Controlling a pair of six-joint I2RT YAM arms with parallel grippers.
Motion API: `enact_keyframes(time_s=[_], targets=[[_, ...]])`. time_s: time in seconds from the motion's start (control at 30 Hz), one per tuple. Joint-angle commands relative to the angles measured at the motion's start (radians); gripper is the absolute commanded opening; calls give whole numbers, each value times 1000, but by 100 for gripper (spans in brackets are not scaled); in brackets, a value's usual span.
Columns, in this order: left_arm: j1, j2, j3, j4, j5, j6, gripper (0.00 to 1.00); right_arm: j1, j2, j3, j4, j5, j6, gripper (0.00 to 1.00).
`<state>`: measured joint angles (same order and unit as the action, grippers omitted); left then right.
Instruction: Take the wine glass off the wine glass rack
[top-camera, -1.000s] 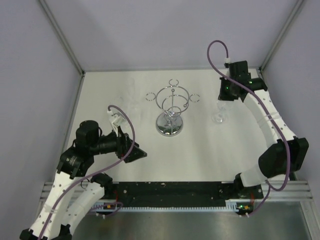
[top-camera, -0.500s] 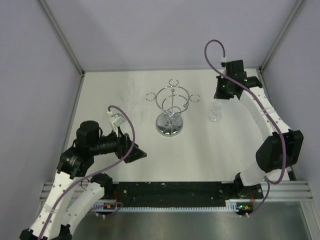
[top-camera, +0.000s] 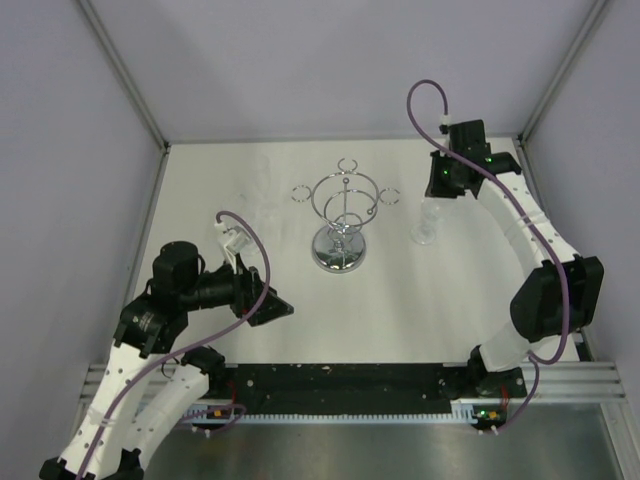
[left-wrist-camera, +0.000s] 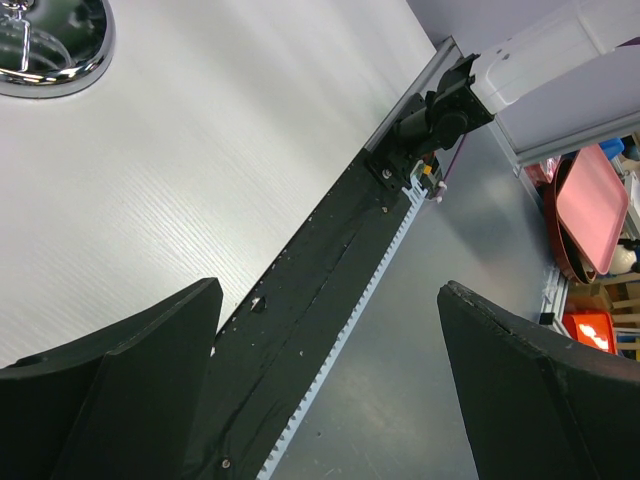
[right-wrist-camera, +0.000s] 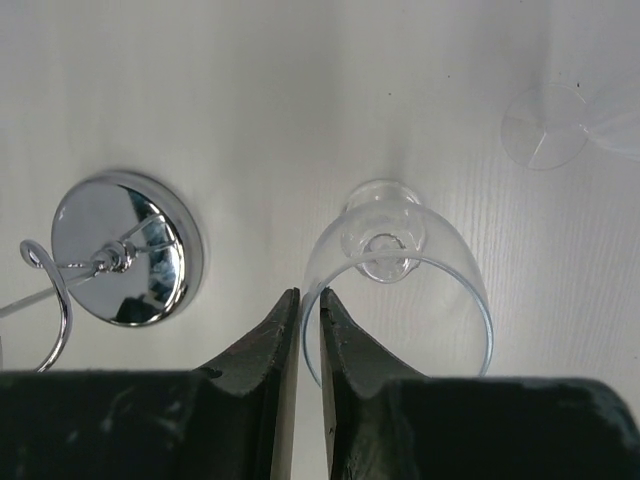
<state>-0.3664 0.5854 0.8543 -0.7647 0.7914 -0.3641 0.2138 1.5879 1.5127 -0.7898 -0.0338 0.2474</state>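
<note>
— Where is the clear stemmed wine glass (right-wrist-camera: 395, 265)?
— Off the shiny chrome wire rack (top-camera: 341, 225). It stands upright to the rack's right, over the white desk (top-camera: 400, 300). I cannot tell whether its foot touches the desk.
— And the right black two-finger tool (right-wrist-camera: 307, 300)?
— Just opening, letting go of the glass. Its fingers (right-wrist-camera: 275, 340) are drawn nearly together, with the thin rim loose between them.
— Anything crowding it?
— The rack's round mirrored base (right-wrist-camera: 128, 262) sits to one side, apart from the bowl. In the top view the nearest wire ring loop (top-camera: 390, 197) is near the glass. A second clear glass (right-wrist-camera: 548, 125) shows further off, cut by the frame edge and not touching.
— The left tool (left-wrist-camera: 330, 290)?
— Released, fingers spread wide, over the near-left desk and well apart from the rack.
</note>
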Motion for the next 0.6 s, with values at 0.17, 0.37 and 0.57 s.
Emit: enact_keyframes(time_s=[0.17,0.37,0.57], targets=[[4,5,-9,22,3,7,95,4,-2,7,63,-14,4,27],[4,5,-5,24,6,5,95,2,-12,17,63,-23,13,37],[6,14,17,21,9,4,95,2,-66,102,28,-3,16,41]])
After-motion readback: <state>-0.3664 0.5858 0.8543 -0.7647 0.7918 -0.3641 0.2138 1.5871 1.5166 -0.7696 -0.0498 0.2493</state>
